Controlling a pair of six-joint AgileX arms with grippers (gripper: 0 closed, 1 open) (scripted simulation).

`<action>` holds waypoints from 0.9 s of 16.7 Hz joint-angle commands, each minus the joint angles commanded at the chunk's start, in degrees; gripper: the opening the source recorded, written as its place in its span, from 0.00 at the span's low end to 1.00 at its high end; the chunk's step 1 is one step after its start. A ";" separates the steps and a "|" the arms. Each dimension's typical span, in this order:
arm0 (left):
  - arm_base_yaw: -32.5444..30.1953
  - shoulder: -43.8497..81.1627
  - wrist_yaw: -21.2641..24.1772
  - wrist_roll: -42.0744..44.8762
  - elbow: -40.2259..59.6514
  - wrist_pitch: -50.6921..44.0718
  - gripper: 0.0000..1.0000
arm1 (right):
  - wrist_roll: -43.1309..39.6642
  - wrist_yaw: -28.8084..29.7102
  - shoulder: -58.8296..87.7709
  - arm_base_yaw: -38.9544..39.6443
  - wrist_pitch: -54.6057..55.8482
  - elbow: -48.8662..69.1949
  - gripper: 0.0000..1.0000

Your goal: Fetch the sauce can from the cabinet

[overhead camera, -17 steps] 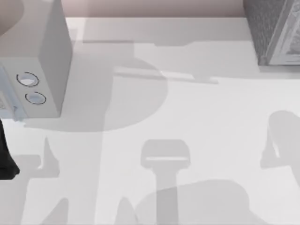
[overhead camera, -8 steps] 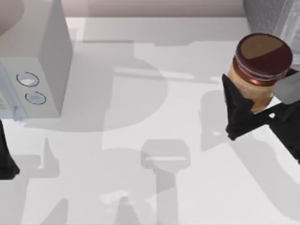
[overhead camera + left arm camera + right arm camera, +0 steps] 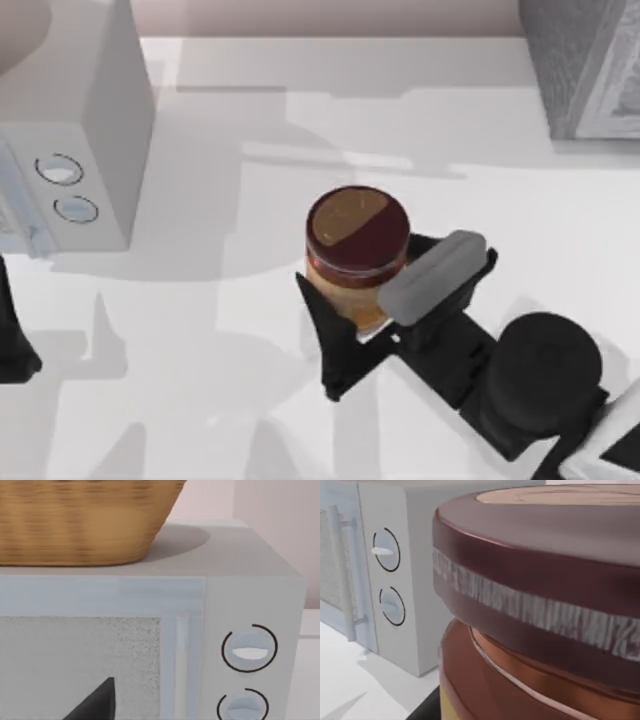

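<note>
At the far left edge of the surface [image 3: 230,330] the left claw [image 3: 12,340] sits parked by the pale grey box with two round dials [image 3: 90,150]; whether it is open I cannot tell. Mid-surface, the sauce can [image 3: 357,250] stands upright: dark maroon lid, amber-orange body. The right claw [image 3: 375,300] is clamped on its sides. The cabinet [image 3: 585,65] fills the far right corner, well apart.

No readable text, labels, brands or numbers on anything. The sauce can [image 3: 357,232] has a maroon lid with a tan patch on top and a pale patterned band without letters. The pale box's [image 3: 95,120] two dials [image 3: 249,648] have black curved lines around them but no numerals.
</note>
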 joint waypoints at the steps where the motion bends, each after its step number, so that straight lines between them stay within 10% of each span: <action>1: 0.00 0.00 0.00 0.00 0.00 0.00 1.00 | 0.04 0.21 2.63 1.25 1.91 0.45 0.00; 15: 0.00 0.00 0.00 0.00 0.00 0.00 1.00 | 0.19 -0.30 13.94 2.40 3.07 9.65 0.00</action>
